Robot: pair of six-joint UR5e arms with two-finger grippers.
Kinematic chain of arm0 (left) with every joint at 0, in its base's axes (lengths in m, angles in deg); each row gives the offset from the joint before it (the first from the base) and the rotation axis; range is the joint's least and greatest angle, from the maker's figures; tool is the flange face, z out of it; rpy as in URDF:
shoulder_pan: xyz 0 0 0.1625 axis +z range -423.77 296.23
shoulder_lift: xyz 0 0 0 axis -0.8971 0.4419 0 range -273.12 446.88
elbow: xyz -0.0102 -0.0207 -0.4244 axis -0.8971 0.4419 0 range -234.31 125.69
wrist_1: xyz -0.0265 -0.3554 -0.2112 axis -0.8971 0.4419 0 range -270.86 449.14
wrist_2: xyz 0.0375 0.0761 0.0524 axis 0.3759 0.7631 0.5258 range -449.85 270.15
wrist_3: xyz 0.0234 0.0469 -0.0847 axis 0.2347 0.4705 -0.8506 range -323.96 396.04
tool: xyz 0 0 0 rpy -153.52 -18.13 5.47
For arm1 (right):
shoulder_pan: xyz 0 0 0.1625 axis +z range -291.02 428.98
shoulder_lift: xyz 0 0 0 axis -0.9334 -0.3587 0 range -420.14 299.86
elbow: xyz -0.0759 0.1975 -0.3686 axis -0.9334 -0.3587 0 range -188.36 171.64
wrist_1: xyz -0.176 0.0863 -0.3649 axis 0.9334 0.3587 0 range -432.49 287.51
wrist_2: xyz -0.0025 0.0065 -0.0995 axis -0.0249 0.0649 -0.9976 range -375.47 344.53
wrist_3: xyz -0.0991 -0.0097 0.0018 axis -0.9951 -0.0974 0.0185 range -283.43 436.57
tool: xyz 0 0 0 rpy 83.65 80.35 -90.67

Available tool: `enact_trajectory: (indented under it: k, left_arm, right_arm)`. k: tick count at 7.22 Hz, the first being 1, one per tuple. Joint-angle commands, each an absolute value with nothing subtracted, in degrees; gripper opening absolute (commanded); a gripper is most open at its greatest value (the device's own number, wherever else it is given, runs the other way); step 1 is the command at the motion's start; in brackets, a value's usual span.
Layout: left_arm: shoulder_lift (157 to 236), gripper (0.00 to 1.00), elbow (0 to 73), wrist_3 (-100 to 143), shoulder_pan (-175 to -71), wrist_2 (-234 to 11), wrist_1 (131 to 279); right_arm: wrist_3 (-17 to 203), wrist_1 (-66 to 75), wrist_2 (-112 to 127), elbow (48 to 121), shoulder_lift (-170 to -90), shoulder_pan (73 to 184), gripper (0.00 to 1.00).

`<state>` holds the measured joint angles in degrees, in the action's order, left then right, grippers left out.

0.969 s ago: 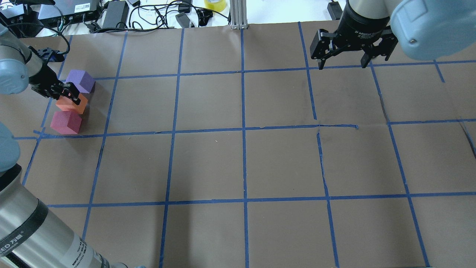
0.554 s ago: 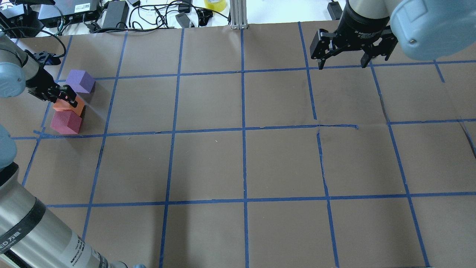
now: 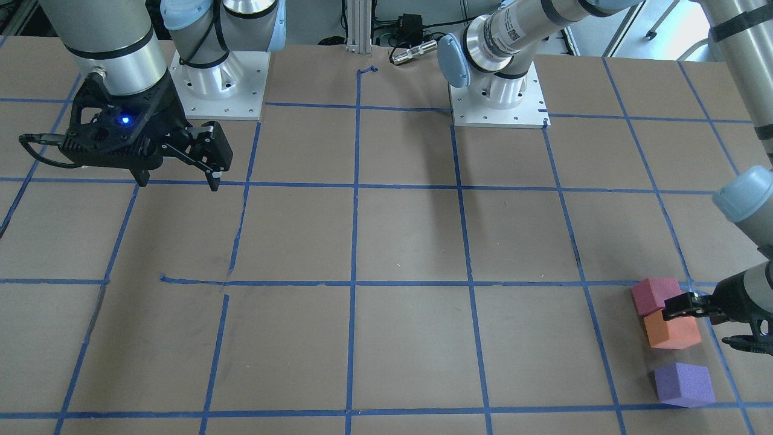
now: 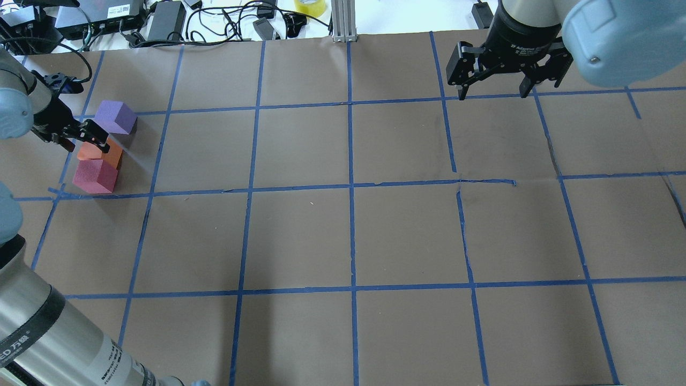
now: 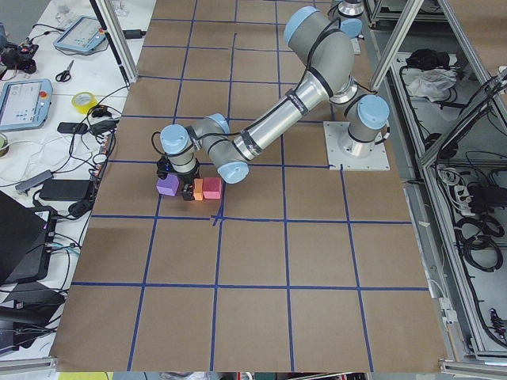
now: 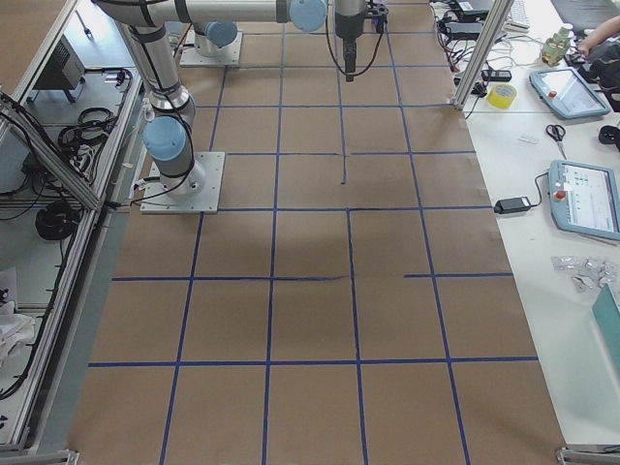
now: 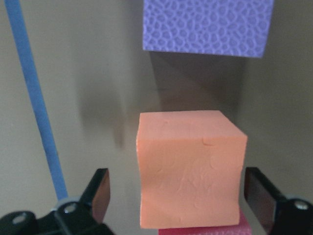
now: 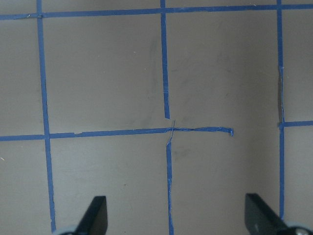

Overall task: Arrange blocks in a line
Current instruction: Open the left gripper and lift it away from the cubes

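Three foam cubes stand in a row at the table's far left: purple (image 4: 115, 117), orange (image 4: 102, 154) and pinkish-red (image 4: 95, 176). The orange cube touches the pinkish-red one, and a gap separates it from the purple one. They also show in the front view as purple (image 3: 683, 385), orange (image 3: 671, 331) and pinkish-red (image 3: 655, 294). My left gripper (image 4: 80, 138) is open over the orange cube (image 7: 190, 166), its fingers (image 7: 99, 193) straddling it without clamping. My right gripper (image 4: 493, 90) is open and empty, high over the far right of the table.
Blue tape grid lines cross the brown table (image 4: 348, 236). Cables, power bricks and a tape roll (image 4: 310, 6) lie beyond the far edge. The left arm's elbow (image 4: 48, 332) fills the near left corner.
The left gripper set the orange cube down against the pinkish-red one, opened, and drew back to the left. The right arm has not moved.
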<state>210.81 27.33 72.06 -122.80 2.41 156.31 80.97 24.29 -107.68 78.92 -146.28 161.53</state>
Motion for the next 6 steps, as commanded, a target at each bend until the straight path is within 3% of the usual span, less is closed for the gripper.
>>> enact_trajectory:
  k: [1,6]
  left_arm:
    - [204.43,1.0,27.34,71.63,-125.37,3.05,163.9]
    - [193.68,1.0,30.08,43.77,-148.62,3.32,164.72]
  right_arm:
    - [80.87,24.28,-107.75,78.92,-146.28,161.53,1.0]
    - [81.05,23.58,-106.61,78.92,-147.24,161.44,1.0]
